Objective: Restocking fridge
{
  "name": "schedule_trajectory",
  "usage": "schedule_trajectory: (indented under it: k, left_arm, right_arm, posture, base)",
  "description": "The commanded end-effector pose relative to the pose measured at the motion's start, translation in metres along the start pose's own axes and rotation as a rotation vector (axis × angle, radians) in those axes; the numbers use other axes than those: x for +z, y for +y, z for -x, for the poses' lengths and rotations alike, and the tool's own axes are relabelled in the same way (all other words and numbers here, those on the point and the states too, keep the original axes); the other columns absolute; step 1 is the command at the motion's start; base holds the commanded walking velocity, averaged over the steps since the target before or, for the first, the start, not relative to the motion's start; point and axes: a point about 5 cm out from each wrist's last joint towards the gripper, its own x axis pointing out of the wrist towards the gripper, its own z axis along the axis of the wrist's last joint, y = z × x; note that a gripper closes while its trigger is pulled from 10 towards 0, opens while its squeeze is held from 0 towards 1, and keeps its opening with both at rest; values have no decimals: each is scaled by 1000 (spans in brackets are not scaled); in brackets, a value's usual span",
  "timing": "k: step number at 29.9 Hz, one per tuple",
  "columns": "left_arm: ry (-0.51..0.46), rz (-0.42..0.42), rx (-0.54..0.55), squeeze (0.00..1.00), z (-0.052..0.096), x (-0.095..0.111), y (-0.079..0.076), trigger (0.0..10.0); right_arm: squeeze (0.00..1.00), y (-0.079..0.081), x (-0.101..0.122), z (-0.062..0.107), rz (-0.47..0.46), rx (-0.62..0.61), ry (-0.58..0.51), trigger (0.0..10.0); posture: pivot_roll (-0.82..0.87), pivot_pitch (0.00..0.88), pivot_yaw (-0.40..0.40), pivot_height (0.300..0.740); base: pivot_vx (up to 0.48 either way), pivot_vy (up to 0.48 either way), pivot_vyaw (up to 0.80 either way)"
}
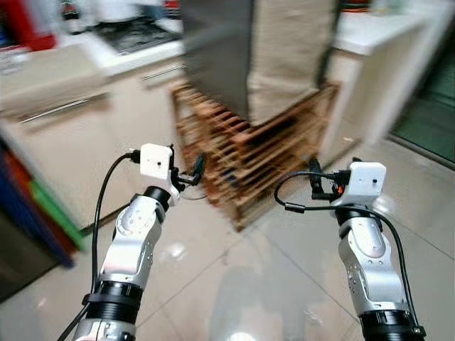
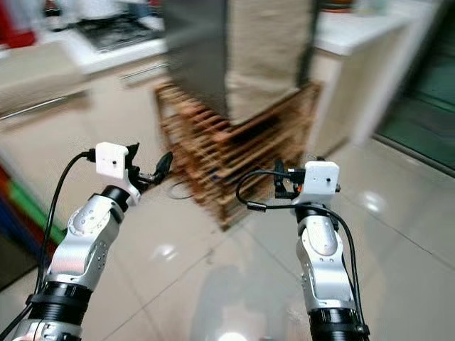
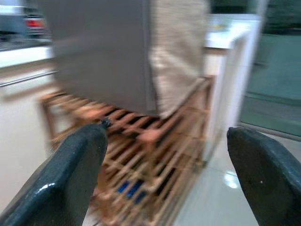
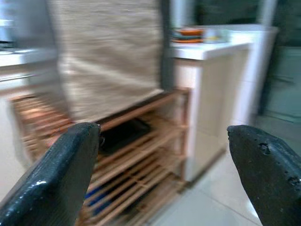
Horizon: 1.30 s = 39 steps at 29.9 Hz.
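The views are blurred by motion. A tall grey appliance [image 1: 217, 53] with a beige woven cloth [image 1: 288, 50] draped over its side stands on a wooden slatted rack [image 1: 245, 153] straight ahead. Both arms are raised in front of me. My left gripper [image 1: 195, 170] is open, its fingers [image 3: 70, 174] spread wide with nothing between them, and it points at the rack's left part. My right gripper [image 1: 315, 182] is also open and holds nothing, its fingers [image 4: 263, 169] aimed at the rack's right end. Dark and blue items [image 4: 120, 134] lie on the rack's shelves.
A pale counter with drawers [image 1: 64, 114] and a stove top [image 1: 135, 32] runs along the left. A white counter [image 1: 377, 64] with dishes [image 4: 190, 34] stands to the right of the rack, and a dark glass door [image 1: 426, 114] beyond it. Glossy tiled floor [image 1: 249, 284] lies below my arms.
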Motion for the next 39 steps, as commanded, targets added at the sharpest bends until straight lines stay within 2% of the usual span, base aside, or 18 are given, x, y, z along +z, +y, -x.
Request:
schedule_trajectory:
  k: [1, 11, 15, 22, 28, 31, 39]
  left_arm:
    - [-16, -6, -3, 0, -4, 5, -1, 10000]
    - [-21, 17, 63, 0, -3, 5, 5, 10000]
    - [-24, 55, 79, 0, -4, 6, 6, 10000]
    - [-29, 46, 90, 0, -5, 8, 8, 10000]
    - [-24, -45, 80, 0, -8, 8, 6, 10000]
    - [-69, -78, 40, 0, -8, 15, 2, 10000]
    - [-80, -73, 17, 0, -11, 21, -1, 10000]
  right_arm:
    - [0, -1, -1, -1, 8, 0, 6, 10000]
    - [0, -1, 0, -1, 14, -2, 6, 10000]
    - [0, -2, 1, -2, 16, -6, -4, 10000]
    - [0, -1, 1, -2, 15, -2, -5, 10000]
    - [0, -2, 0, -1, 14, -4, -4, 10000]
    - [0, -2, -1, 0, 14, -4, -2, 10000]
    - [0, -1, -1, 0, 10, 0, -4, 10000]
  posture:
    - [-122, 0, 90, 740]
    - [-124, 0, 88, 740]
    - [-125, 0, 88, 740]
    - [-123, 0, 87, 740]
    - [-123, 0, 87, 740]
    - [-125, 0, 89, 740]
    - [-126, 0, 92, 740]
  base:
    - [431, 0, -800]
    - [431, 0, -800]
    - [137, 431, 0]
    - [0, 480, 0]
    - [0, 240, 0]
    - [0, 0, 0]
    - [152, 417, 0]
